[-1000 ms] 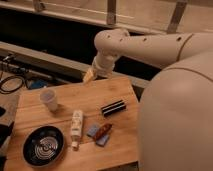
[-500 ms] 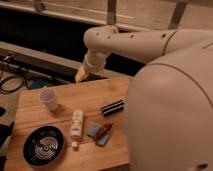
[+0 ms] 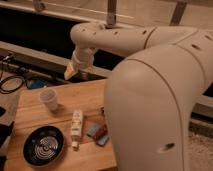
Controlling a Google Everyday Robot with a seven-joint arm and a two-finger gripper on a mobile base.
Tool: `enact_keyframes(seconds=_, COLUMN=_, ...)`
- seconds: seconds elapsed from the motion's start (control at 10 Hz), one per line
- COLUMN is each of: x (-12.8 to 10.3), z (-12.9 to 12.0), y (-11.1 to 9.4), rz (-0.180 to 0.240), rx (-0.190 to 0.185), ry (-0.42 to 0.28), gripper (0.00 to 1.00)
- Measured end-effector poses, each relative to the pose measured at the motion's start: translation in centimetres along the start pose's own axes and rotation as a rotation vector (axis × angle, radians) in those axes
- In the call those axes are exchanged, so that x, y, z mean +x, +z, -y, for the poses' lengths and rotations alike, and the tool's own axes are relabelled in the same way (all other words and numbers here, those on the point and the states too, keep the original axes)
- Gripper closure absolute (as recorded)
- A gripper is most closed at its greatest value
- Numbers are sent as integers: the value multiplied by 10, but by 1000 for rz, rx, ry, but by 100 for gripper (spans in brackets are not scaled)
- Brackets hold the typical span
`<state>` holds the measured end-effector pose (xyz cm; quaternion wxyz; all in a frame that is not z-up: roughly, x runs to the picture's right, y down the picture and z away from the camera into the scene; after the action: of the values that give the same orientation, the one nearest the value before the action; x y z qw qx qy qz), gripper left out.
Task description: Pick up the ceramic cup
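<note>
One gripper [image 3: 70,74] hangs at the end of the cream-coloured arm [image 3: 125,36], left of centre in the frame. Its pale yellowish tip points down and to the left, over the far edge of the wooden table [image 3: 27,117]. Whether it is open or closed I cannot tell from here. I can see nothing held in it, and it touches neither the table nor anything on it. The ceramic cup [image 3: 48,98] stands upright on the table, below and to the left of the gripper and clear of it, with bare wood all round it. Lower down, in the bottom left corner, a dark round bowl [image 3: 44,145] with pale rings inside sits flat on the wood. Just to its right lies a white tube-like bottle [image 3: 76,125] on its side, running towards the near edge; any printing on it is too small to read. Right of the bottle lie a few small packets [image 3: 97,134], blue and red, close together, their labels unreadable. The robot's big rounded body [image 3: 160,110] fills the right half of the frame and hides that end of the table. Off the table's upper left, dark cables [image 3: 10,82] loop on the floor.
</note>
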<state>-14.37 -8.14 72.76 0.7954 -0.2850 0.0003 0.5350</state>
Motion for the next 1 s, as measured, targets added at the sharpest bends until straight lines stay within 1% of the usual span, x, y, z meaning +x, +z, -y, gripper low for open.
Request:
enact_keyframes(seconds=0.2, x=-4, z=-5, y=1, rz=0, rx=-5, ry=-6, gripper=21)
enact_keyframes(seconds=0.5, x=-23, z=-36, y=14, rz=-12, rx=-23, ry=-38, gripper=21)
enact_keyframes(seconds=0.8, x=-34, z=-53, y=20, rz=-20, rx=-32, ry=-58, gripper=21)
enact_keyframes(seconds=0.9, x=-37, z=-63, y=23, rz=-23, rx=-38, ry=-66, gripper=21)
enact_keyframes(seconds=1.0, x=-42, z=-69, y=27, rz=-26, rx=-53, ry=-59, gripper=21)
